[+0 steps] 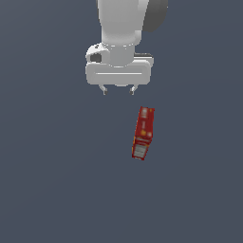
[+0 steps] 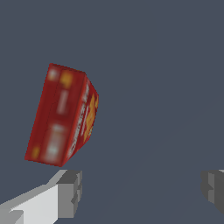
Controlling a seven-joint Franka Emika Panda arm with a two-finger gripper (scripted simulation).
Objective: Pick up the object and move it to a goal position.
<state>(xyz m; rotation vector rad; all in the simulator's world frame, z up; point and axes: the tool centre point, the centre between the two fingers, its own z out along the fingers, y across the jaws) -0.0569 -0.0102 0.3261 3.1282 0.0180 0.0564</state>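
The object, a small elongated red box with white label panels and yellow marks, lies on the dark grey surface in the exterior view. It also shows in the wrist view, lying apart from the fingers. My white gripper hangs above and toward the exterior view's left of the box, not touching it. Its jaws stand wide apart and hold nothing. In the wrist view the gripper shows one fingertip near the box and the other at the picture's edge.
The dark grey surface spreads flat all around with no other objects or edges in view.
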